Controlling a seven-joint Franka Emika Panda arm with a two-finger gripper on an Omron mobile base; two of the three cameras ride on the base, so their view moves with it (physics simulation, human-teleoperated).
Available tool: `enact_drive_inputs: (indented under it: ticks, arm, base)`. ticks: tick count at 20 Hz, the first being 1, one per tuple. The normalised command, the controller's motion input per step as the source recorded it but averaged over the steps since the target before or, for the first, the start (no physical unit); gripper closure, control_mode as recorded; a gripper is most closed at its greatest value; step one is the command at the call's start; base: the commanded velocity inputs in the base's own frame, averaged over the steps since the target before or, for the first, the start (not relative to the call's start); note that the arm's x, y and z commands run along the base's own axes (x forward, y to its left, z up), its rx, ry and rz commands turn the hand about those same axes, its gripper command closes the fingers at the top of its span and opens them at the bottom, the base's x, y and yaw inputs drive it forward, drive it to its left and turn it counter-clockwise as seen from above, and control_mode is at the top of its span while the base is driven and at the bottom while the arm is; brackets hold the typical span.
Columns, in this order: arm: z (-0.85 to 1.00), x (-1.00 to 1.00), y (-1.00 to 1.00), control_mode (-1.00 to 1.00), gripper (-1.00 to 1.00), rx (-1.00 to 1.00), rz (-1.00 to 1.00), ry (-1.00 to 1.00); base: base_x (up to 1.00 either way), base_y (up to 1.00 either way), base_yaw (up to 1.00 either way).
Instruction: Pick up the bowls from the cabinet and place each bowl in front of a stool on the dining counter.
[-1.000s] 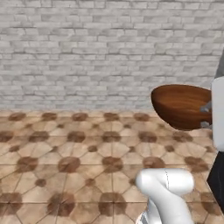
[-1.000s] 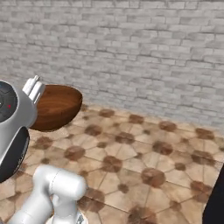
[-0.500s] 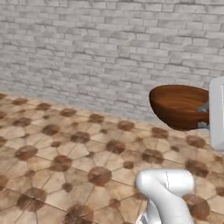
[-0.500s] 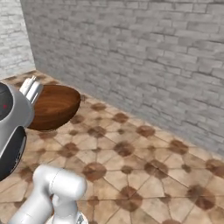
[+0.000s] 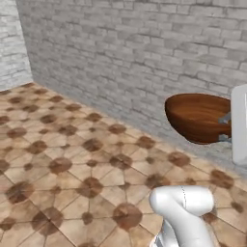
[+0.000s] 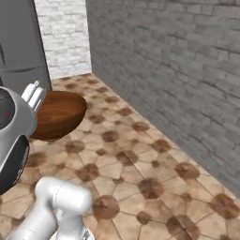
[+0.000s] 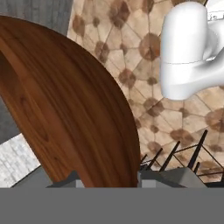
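The glossy reddish-brown wooden bowl (image 5: 197, 117) hangs in the air above the tiled floor, held by its rim at the side. My gripper (image 5: 225, 128) is shut on that rim, with the bowl sticking out to its left. From the right base camera the bowl (image 6: 60, 114) shows upright beside the gripper (image 6: 34, 95). In the hand view the bowl's (image 7: 65, 100) outer wall rises from between the fingertips of the gripper (image 7: 109, 180). The greenish-grey bowl, the cabinet and the dining counter are out of view.
A grey brick wall (image 5: 144, 53) runs close ahead and meets a paler brick wall (image 6: 63, 37) at a corner. Brown patterned floor tiles (image 5: 72, 159) lie below. A tall dark grey unit (image 6: 18, 42) stands at the left. Thin black bars (image 7: 175, 157) show under the hand.
The whole scene has swung across both base views, so the base has turned; a room corner and a dark unit have come into sight. The bowl stays held in the same place.
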Motion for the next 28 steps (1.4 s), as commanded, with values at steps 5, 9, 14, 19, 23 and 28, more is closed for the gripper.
enact_drive_inputs:
  ticks: [5, 9, 14, 19, 23, 28]
  arm:
    - [0.00, 0.00, 0.00, 1.00, 1.00, 0.00, 0.00, 0.00]
    - [0.00, 0.00, 0.00, 1.00, 1.00, 0.00, 0.00, 0.00]
    - [0.00, 0.00, 0.00, 1.00, 1.00, 0.00, 0.00, 0.00]
    - [0.00, 0.00, 0.00, 1.00, 1.00, 0.00, 0.00, 0.00]
    - [0.00, 0.00, 0.00, 1.00, 1.00, 0.00, 0.00, 0.00]
    - [0.00, 0.00, 0.00, 1.00, 1.00, 0.00, 0.00, 0.00]
  base:
    - [1.00, -0.40, 0.57]
    - [1.00, -0.36, 0.59]
    - [1.00, -0.34, 0.59]
    - [1.00, -0.35, 0.56]
    - [1.00, -0.35, 0.54]
    - [1.00, -0.27, 0.56]
